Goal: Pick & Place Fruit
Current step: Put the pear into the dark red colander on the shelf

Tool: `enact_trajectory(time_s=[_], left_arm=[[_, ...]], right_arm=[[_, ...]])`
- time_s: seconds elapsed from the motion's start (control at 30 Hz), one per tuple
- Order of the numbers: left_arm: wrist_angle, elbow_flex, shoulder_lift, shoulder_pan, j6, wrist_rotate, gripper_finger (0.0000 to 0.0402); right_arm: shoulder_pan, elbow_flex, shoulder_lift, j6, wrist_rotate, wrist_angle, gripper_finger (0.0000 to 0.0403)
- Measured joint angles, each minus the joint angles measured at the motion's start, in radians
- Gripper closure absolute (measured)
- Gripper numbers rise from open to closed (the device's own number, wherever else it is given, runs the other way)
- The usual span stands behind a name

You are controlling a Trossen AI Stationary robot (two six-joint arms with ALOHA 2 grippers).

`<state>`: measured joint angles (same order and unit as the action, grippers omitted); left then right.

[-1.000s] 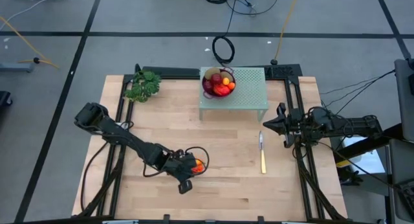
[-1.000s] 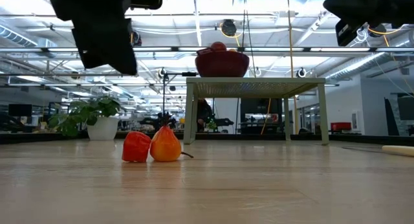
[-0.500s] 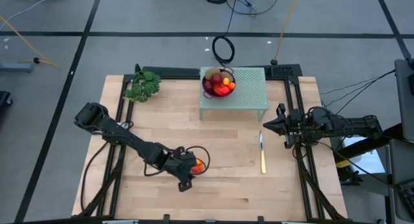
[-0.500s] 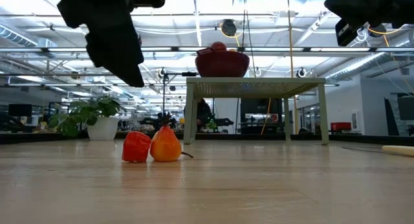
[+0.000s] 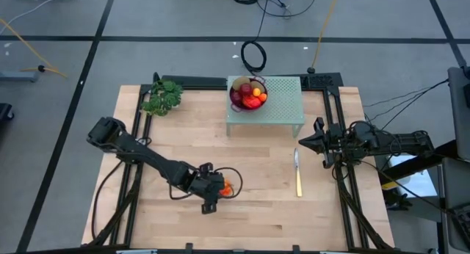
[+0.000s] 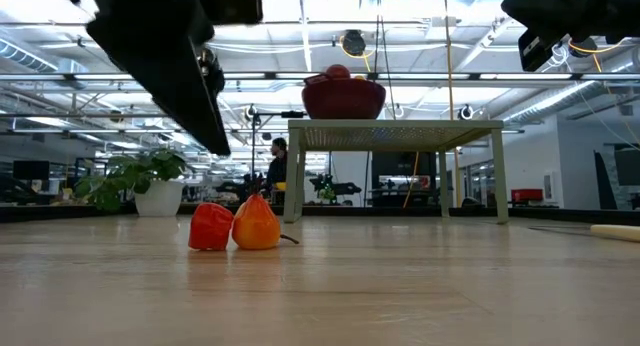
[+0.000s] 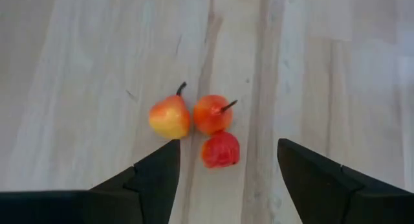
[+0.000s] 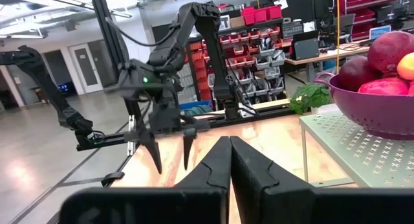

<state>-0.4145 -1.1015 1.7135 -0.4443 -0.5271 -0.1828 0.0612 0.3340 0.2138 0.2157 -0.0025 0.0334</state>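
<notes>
Three small fruits lie close together on the wooden table: a yellow-orange pear-shaped one point(image 7: 169, 118), a round orange-red one with a stem point(image 7: 211, 114) and a red one point(image 7: 220, 149). In the low view two of them show, the red one point(image 6: 210, 227) and the pear-shaped one point(image 6: 256, 224). My left gripper point(image 7: 228, 147) hangs open above them, fingers pointing down on either side of the red one, touching nothing. A purple bowl point(image 5: 248, 95) holding more fruit stands on a small green table point(image 5: 283, 111). My right gripper point(image 8: 228, 160) waits shut at the table's right edge.
A green leafy bunch point(image 5: 162, 98) lies at the far left corner. A yellow-handled knife point(image 5: 297, 174) lies on the table right of centre. The green table's legs point(image 6: 296, 176) stand beyond the fruits. A person point(image 6: 276, 170) is in the room behind.
My left gripper has come down toward the three fruits on the table and tipped, its fingers reaching lower in the low view. The fruits have stayed where they were.
</notes>
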Motion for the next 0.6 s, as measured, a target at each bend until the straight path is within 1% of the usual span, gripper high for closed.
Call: enact_trajectory(time_s=[0.1,0.27,0.47,0.6], left_arm=[[0.007,0.000,0.042,0.008,-0.060,0.019,0.0142],[0.019,0.000,0.109,0.007,-0.056,0.045,0.0142],[0.032,0.001,0.150,0.013,-0.064,0.010,0.0142],[0.033,0.001,0.154,0.015,-0.078,0.008,0.0142]], right_arm=[[0.000,0.000,0.000,0.000,0.000,0.000,0.0403],[0.000,0.000,0.000,0.000,0.000,0.000,0.0403],[0.000,0.000,0.000,0.000,0.000,0.001,0.0403],[0.000,0.001,0.000,0.000,0.000,0.001,0.0403]])
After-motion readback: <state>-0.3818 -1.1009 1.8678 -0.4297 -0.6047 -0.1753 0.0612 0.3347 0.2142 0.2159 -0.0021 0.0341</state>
